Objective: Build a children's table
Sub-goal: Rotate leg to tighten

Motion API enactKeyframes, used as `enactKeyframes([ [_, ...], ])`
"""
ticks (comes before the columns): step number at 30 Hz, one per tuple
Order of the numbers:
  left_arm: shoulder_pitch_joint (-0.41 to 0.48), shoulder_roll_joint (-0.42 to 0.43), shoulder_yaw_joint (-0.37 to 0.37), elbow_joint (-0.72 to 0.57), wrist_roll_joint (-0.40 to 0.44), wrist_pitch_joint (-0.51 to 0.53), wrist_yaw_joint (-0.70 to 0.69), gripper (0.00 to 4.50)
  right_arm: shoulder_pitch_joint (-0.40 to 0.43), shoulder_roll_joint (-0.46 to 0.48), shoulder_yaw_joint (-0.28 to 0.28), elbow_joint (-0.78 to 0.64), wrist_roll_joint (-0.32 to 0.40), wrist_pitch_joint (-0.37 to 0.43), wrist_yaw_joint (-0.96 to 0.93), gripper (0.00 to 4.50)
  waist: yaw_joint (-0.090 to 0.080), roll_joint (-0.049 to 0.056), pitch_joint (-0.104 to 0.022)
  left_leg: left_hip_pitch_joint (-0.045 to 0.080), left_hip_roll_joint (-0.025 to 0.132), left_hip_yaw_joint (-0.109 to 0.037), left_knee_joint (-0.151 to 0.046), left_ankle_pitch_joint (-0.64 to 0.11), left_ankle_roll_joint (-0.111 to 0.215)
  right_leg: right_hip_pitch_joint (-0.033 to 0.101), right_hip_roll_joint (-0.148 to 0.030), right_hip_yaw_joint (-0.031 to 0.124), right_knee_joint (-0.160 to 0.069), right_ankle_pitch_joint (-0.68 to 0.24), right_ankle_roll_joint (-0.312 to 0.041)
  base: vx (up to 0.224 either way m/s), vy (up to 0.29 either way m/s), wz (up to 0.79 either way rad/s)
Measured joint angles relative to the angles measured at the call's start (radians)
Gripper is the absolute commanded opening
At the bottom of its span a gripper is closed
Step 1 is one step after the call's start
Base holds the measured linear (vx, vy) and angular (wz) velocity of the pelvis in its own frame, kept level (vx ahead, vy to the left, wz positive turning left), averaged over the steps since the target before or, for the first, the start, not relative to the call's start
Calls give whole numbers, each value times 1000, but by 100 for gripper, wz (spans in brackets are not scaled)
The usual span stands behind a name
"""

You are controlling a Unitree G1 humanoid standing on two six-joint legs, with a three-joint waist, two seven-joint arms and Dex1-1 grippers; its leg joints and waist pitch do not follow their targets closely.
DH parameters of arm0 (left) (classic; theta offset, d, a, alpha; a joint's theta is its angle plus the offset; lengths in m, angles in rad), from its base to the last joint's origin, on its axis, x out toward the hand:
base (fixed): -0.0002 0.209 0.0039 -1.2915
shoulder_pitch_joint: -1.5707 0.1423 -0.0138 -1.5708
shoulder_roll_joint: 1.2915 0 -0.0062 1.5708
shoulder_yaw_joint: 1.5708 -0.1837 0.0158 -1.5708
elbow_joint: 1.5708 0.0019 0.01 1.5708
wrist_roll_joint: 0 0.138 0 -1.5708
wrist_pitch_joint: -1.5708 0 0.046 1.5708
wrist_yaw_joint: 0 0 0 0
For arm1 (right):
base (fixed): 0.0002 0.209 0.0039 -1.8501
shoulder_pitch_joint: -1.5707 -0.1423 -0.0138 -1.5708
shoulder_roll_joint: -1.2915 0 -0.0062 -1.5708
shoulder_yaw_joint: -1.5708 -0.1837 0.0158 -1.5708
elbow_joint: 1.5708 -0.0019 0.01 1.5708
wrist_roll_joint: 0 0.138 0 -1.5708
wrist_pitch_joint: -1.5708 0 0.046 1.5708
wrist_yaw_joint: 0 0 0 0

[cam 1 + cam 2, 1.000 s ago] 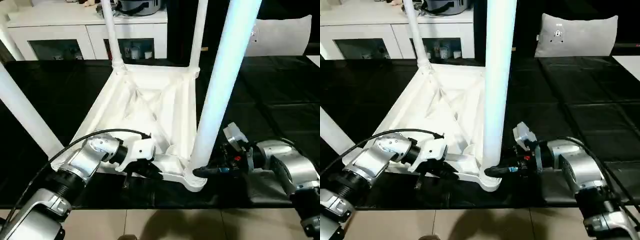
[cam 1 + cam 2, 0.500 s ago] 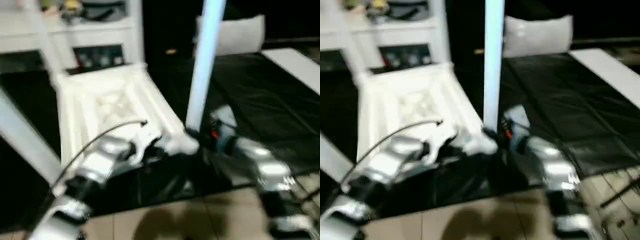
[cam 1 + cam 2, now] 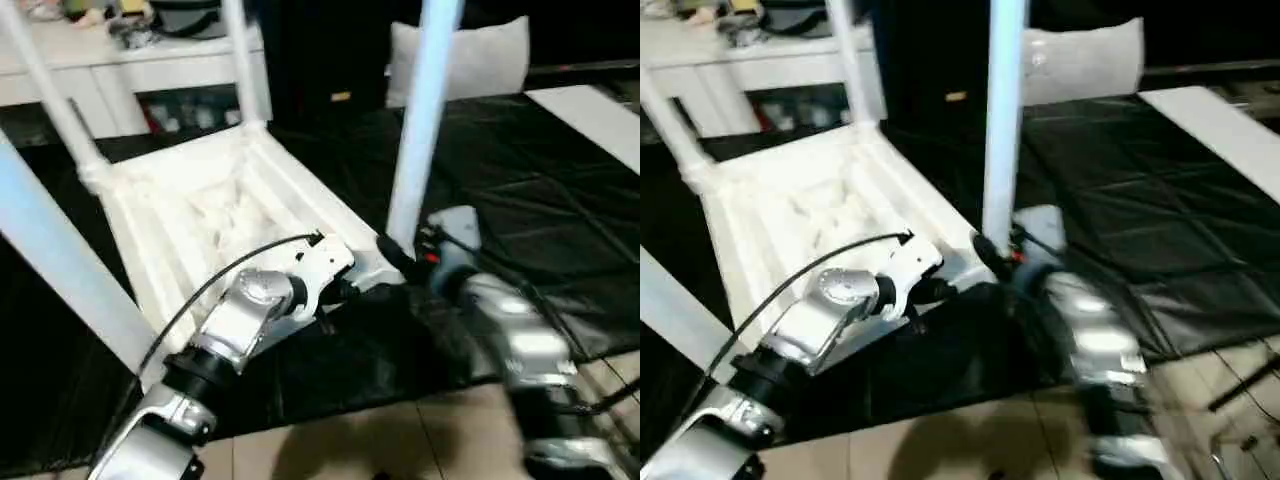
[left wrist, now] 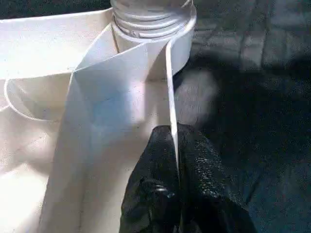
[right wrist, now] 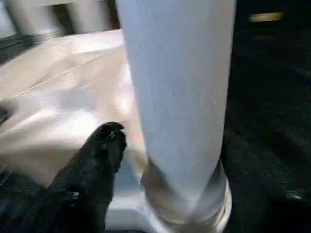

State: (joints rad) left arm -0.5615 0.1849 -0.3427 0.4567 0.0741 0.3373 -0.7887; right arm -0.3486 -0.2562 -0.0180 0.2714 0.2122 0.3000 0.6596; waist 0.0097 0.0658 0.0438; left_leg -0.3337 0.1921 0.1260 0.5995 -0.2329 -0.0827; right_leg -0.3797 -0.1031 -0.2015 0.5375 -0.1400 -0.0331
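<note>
Nearest us, the left tool (image 4: 176,160) is clamped on a thin rim wall of the upturned children's table (image 3: 215,215), which lies underside-up on the black surface (image 3: 520,190). At the near corner socket, the right tool (image 5: 146,145) sits beside the base of an upright leg (image 3: 420,120), fingers (image 5: 104,145) parted and not gripping it. Beyond stands a white cabinet (image 3: 110,75).

The left arm reaches forward from the near left, its silver forearm angled toward the centre, a black cable arching over the wrist. The left gripper (image 4: 175,165) has its jaws closed tight on a thin white edge. The right arm comes in from the near right, and the right gripper (image 3: 400,262) points left, one black finger (image 5: 104,145) showing beside a white tube.
</note>
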Motion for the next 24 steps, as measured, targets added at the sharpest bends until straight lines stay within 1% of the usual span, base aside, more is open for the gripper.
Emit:
enactKeyframes([
  [1,0,23,0,0,0,-21,-19,0,11,-24,6,-1,14,0,48,368,6,-1,0,-2,0,0,0,1,1,-4,0,1,5,1,-2,0,0,0],
  [2,0,37,-1,0,1,-35,-35,0,19,-46,9,-3,21,-2,87,368,10,0,0,-2,0,1,-1,3,4,-5,0,1,7,2,-3,0,0,0],
  [3,0,50,-2,0,2,-47,-50,0,26,-66,14,-4,26,-2,121,385,13,0,0,-2,0,1,-3,3,4,-7,0,1,8,1,-4,0,0,0],
  [4,0,73,-13,-1,2,-78,-82,0,34,-112,29,-15,35,-2,192,394,21,0,0,-4,1,2,-4,3,4,-9,2,1,8,1,-5,0,0,0],
  [5,3,88,-15,-3,0,-94,-108,0,36,-140,28,-20,37,-2,232,403,26,0,0,-6,2,2,-4,3,4,-11,3,1,8,1,-5,0,0,0],
  [7,4,122,-24,-5,-5,-134,-162,0,35,-201,28,-29,55,-7,321,403,36,0,0,-10,2,2,-4,3,4,-15,3,1,9,1,-6,0,0,0],
  [8,4,140,-30,-6,-11,-153,-196,0,34,-229,35,-32,62,-10,372,403,41,0,-1,-14,2,2,-2,3,4,-19,3,2,11,1,-6,0,0,0],
  [10,10,182,-42,-11,-21,-194,-270,0,33,-271,51,-31,66,-23,455,403,53,0,-1,-18,3,2,1,3,4,-24,3,3,15,0,-7,0,0,0],
  [11,10,196,-50,-12,-21,-209,-296,0,31,-277,55,-27,68,-26,481,403,57,0,-1,-17,3,3,2,3,4,-24,2,4,18,-1,-8,0,0,0],
  [12,10,207,-56,-12,-21,-224,-320,0,27,-279,62,-25,71,-27,505,403,65,0,-1,-17,3,6,2,3,4,-24,1,4,19,-2,-8,0,0,0],
  [13,10,219,-67,-12,-20,-247,-347,0,19,-280,72,-21,77,-27,539,403,77,0,-1,-15,3,8,3,3,4,-24,1,5,21,-2,-8,0,0,0],
  [15,12,244,-85,-18,-26,-282,-413,0,-2,-296,101,-17,92,-29,609,403,88,0,-1,-14,3,10,4,3,4,-24,1,7,22,-2,-8,0,0,0],
  [16,14,252,-95,-21,-33,-298,-449,0,-8,-306,107,-16,97,-32,641,386,98,-1,-1,-13,3,11,4,3,4,-24,1,9,23,-2,-8,0,0,0],
  [17,15,257,-101,-22,-39,-308,-473,0,-12,-309,110,-13,98,-34,659,386,105,-2,-2,-13,3,13,4,3,4,-24,2,12,23,-2,-8,0,0,0],
  [18,15,263,-108,-22,-42,-321,-497,0,-21,-308,120,-6,99,-35,679,376,109,-2,-2,-12,3,14,4,4,4,-24,3,16,24,-2,-8,0,0,0],
  [19,14,268,-115,-22,-42,-334,-522,0,-35,-306,136,5,100,-38,704,366,114,-3,-2,-10,2,16,4,3,4,-24,7,26,24,-2,-8,0,0,0],
  [20,12,270,-121,-21,-42,-344,-535,0,-42,-304,151,10,100,-39,724,366,116,-3,-2,-9,1,17,4,3,4,-24,7,29,24,-1,-8,0,0,0],
  [22,5,273,-134,-20,-40,-360,-555,0,-49,-300,175,17,100,-41,758,344,124,-6,-3,-8,1,19,4,3,4,-24,7,32,24,-1,-7,0,0,0],
  [23,2,273,-138,-17,-39,-366,-560,0,-50,-298,181,21,100,-41,770,338,127,-6,-3,-8,1,19,4,3,4,-24,8,33,24,-1,-7,0,0,0],
  [24,0,273,-140,-14,-38,-371,-563,0,-54,-295,185,27,100,-41,782,322,129,-7,-3,-7,1,20,4,3,4,-24,8,34,24,-1,-7,0,0,0],
])
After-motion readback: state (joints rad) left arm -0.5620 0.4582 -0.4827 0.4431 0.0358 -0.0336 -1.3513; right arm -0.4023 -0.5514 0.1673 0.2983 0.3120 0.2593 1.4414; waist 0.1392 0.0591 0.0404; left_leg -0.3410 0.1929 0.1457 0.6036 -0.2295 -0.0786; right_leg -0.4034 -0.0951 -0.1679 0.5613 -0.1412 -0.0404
